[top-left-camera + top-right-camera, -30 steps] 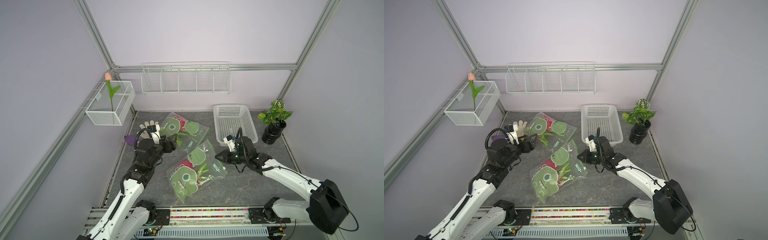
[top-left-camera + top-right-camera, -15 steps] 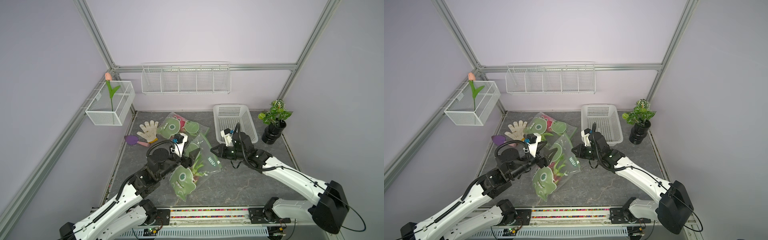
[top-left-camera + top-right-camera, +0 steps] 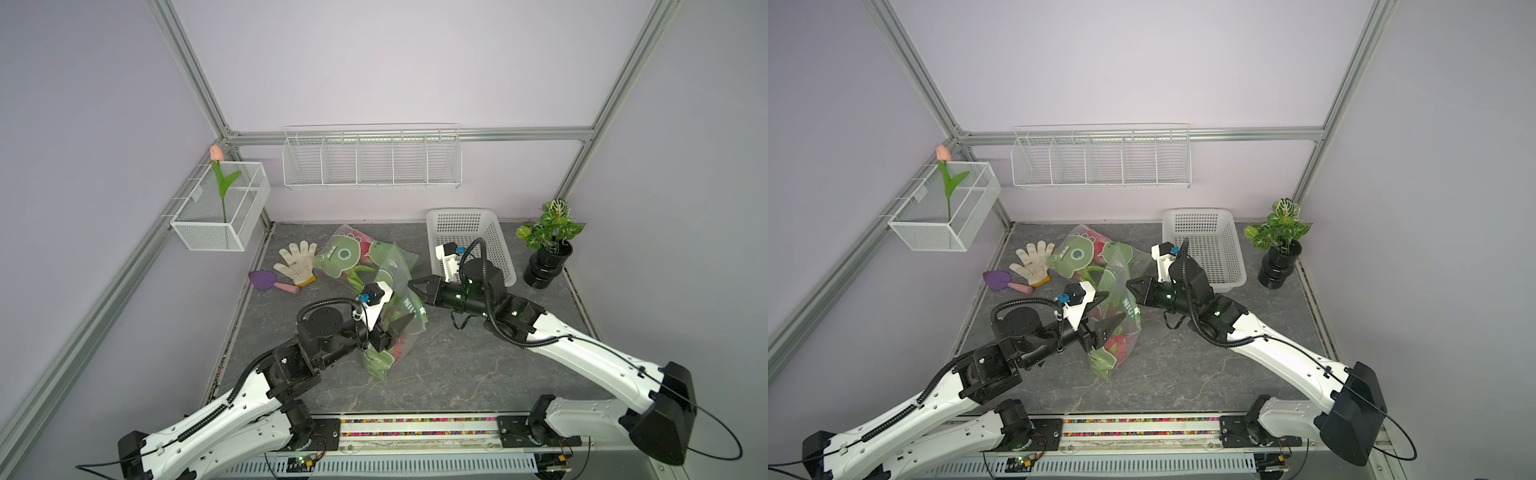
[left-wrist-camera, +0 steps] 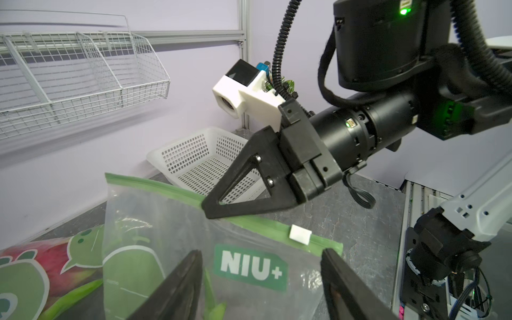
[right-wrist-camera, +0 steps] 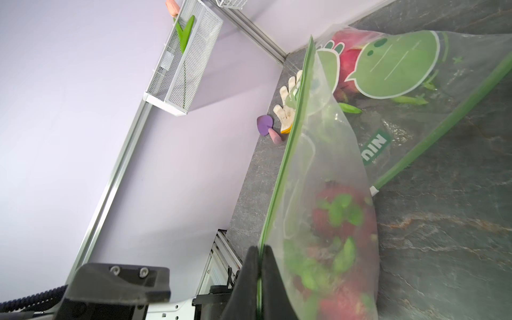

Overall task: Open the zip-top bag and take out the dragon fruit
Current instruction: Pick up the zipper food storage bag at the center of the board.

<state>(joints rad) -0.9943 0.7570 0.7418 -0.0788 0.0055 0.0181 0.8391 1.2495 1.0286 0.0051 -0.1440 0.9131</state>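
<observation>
A clear zip-top bag (image 3: pixel 409 309) (image 3: pixel 1125 309) with green prints stands lifted by its green zip strip. My right gripper (image 5: pixel 259 266) (image 3: pixel 411 284) is shut on that strip, beside the white slider (image 4: pixel 300 235). Magenta dragon fruit (image 5: pixel 340 221) (image 3: pixel 1117 345) sags in the bag's low end. My left gripper (image 4: pixel 260 252) (image 3: pixel 1106 309) is open against the bag's side, its fingers either side of the "NIU+" label. A second zip-top bag (image 3: pixel 353 253) lies flat behind, with more dragon fruit (image 5: pixel 349 61) inside.
A white perforated basket (image 3: pixel 461 232) stands behind the right gripper, with a potted plant (image 3: pixel 548 237) at the back right. A work glove (image 3: pixel 297 262) and a purple trowel (image 3: pixel 264 280) lie at the back left. A wire shelf (image 3: pixel 370 158) and a mesh box (image 3: pixel 220 208) hang on the walls.
My left arm swung from beside the glove to the front side of the bag. The right gripper raised the bag's zip edge, so the bag went from lying flat to standing.
</observation>
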